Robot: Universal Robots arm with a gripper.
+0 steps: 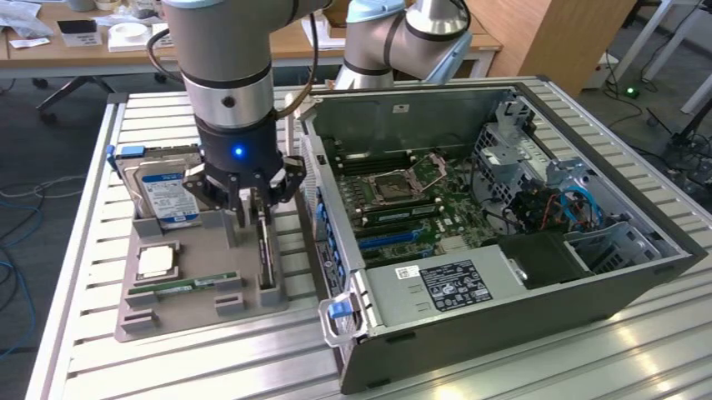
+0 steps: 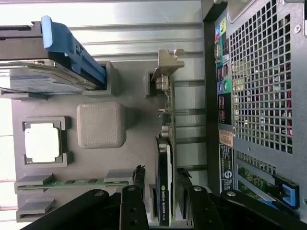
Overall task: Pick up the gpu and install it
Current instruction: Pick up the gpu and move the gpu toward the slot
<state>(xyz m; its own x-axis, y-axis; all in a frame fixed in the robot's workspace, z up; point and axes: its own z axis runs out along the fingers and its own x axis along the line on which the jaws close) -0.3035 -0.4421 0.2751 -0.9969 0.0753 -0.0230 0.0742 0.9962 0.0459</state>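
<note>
The gpu [image 1: 265, 250] [image 2: 164, 184] stands on edge in a slot of the gray tray [image 1: 189, 312], on the tray's side nearest the open computer case [image 1: 501, 275], with the gripper [image 1: 250, 218] [image 2: 161, 175] directly over it, jaws apart and straddling the card, the tray lying on the slatted counter [image 1: 167, 367].

Slatted metal table [image 1: 167, 367], grey parts tray [image 1: 183, 310] beside open computer case [image 1: 534, 315]
</note>
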